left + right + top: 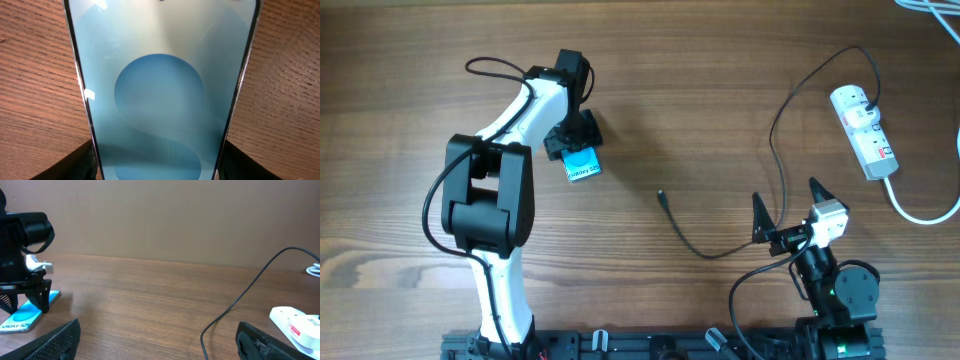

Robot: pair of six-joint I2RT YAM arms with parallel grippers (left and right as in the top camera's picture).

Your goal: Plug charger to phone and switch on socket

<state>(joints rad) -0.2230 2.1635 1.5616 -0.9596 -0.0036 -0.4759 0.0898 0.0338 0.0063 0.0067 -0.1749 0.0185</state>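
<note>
black charger (773, 135) cable: light, limp; pinch just behind its connector (661, 195), lying mid-table. right gripper (785, 190) wide open, empty, beside cable. left gripper (574, 146) looks clamped on phone (583, 166) edges; slick glass, flat on table.

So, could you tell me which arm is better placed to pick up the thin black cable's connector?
Right, probably: the right gripper, open, sits beside the thin black cable; the left gripper grips the teal-screened phone.
</note>
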